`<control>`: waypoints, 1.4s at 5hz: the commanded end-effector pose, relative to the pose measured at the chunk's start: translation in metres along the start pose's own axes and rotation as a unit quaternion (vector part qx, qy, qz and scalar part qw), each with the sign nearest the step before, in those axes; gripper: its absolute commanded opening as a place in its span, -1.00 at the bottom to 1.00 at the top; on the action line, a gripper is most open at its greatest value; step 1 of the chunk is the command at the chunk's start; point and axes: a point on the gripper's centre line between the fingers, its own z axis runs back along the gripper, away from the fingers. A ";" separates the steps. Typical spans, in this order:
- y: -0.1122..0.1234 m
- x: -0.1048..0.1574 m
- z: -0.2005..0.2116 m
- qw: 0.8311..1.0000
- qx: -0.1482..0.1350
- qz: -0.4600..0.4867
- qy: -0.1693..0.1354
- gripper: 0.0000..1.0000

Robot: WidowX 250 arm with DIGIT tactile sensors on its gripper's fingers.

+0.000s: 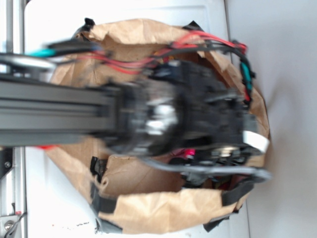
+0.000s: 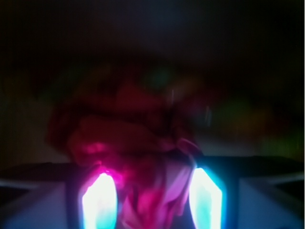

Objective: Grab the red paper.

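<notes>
Brown paper bag [image 1: 148,208] walls ring the workspace; entry only through the open top, and the arm [image 1: 163,119] with its cables [image 1: 198,42] fills most of that opening. Wrist view: red paper [image 2: 143,157] sits between the glowing fingers [image 2: 100,200], filling the gap. Surroundings dark, clearance unreadable.

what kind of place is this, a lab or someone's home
Probably a lab bench, though little shows. A robot arm with loose wiring reaches into a brown paper bag on a white tabletop, the gripper around the red paper.
</notes>
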 end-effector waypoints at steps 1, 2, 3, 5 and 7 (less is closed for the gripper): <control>0.016 -0.009 0.080 0.997 -0.013 0.041 -0.059 -1.00; 0.028 -0.008 0.092 0.997 -0.002 0.066 -0.038 -1.00; 0.042 -0.003 0.095 0.997 -0.010 0.073 -0.030 -1.00; 0.034 0.000 0.076 0.999 0.010 0.017 -0.048 1.00; 0.014 0.008 0.052 0.997 0.013 -0.049 -0.058 1.00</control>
